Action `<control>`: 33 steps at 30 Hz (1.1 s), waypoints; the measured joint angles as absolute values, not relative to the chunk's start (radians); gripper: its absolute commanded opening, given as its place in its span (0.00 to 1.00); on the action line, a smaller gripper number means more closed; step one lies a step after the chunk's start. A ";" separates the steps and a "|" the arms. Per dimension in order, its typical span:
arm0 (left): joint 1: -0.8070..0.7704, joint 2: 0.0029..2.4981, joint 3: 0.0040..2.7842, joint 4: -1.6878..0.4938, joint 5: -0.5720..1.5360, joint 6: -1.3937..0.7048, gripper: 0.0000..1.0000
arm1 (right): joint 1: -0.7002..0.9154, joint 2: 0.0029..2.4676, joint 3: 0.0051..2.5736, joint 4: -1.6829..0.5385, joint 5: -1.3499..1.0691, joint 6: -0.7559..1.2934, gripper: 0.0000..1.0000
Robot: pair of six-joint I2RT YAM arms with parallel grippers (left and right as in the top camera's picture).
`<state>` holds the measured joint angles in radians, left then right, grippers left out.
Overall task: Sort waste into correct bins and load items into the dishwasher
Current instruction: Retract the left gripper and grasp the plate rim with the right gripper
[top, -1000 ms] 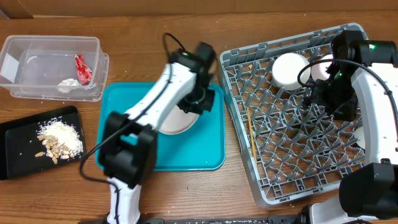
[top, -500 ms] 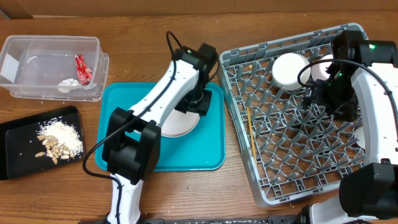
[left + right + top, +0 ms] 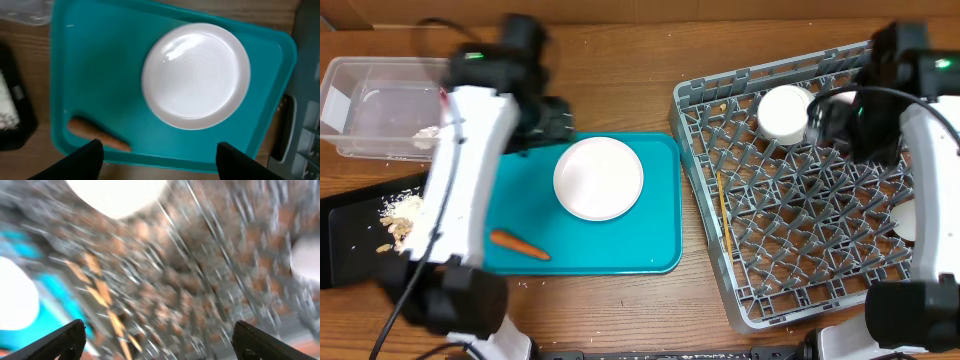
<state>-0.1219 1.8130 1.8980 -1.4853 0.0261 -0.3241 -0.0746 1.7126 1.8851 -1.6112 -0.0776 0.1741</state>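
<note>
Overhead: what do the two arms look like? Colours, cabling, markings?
White link shells with black joints on both left arm and right arm. A thin black cable loops along the right one, which carries a green light. Both have black fingers.

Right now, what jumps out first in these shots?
A white plate sits mid-table on the teal tray, with an orange carrot lying near the tray's near-left corner. To the right, the big grey rack holds a white bowl by its far edge.
</note>
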 measured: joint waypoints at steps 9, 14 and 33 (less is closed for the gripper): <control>0.156 1.781 1.902 -1.575 0.025 -0.367 0.79 | 0.248 1.703 2.141 -1.406 -0.274 0.140 0.97; 0.236 1.781 1.902 -1.576 0.025 -0.375 0.79 | 0.471 1.791 2.141 -1.373 -0.277 0.154 0.97; 0.243 1.781 1.902 -1.575 0.026 -0.376 0.79 | 0.643 2.305 2.134 -1.365 -0.186 0.383 0.75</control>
<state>0.2428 1.7805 1.9018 -1.5745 0.0257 -0.3759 0.6430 2.3051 2.1342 -1.3651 -0.1856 0.3832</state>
